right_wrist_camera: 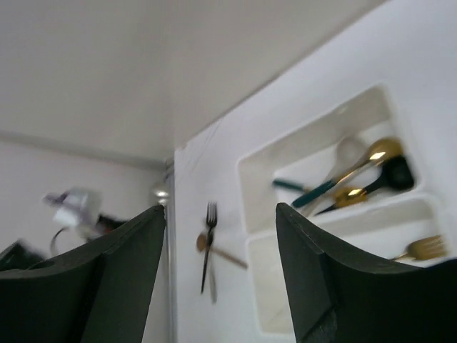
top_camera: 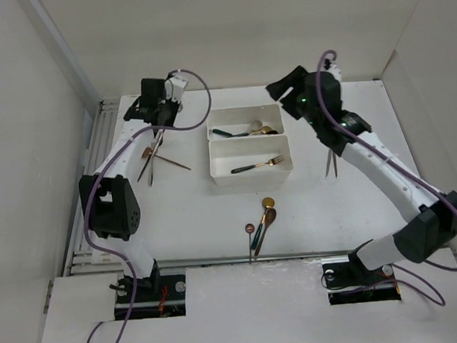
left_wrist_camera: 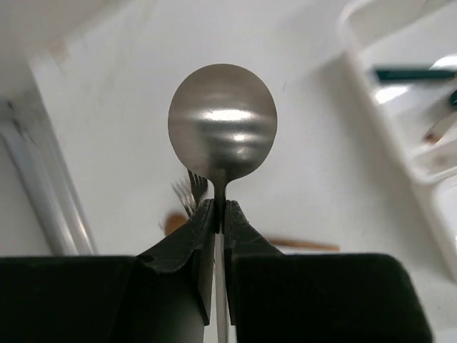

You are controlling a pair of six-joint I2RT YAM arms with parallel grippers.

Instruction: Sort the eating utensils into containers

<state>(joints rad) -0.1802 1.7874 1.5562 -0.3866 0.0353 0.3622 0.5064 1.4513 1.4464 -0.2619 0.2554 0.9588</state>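
In the left wrist view a silver spoon [left_wrist_camera: 222, 131] stands bowl-up, pinched at its neck by my left gripper [left_wrist_camera: 220, 214], which is shut on it above the table's left part [top_camera: 160, 134]. Below it lie forks [left_wrist_camera: 191, 193] and a copper spoon [left_wrist_camera: 175, 223]. Two white containers sit mid-table: the far one [top_camera: 244, 109] holds several spoons [right_wrist_camera: 357, 171], the near one [top_camera: 251, 178] a gold fork [top_camera: 259, 166]. My right gripper [top_camera: 279, 89] hangs open and empty above the far container's right end [right_wrist_camera: 221, 221].
More utensils lie near the front centre [top_camera: 262, 220], and two silver ones rest right of the containers [top_camera: 330, 164]. A black fork [right_wrist_camera: 208, 243] crosses the copper spoon [right_wrist_camera: 202, 243] on the left. White walls enclose the table; a ribbed rail [top_camera: 101, 149] runs along its left edge.
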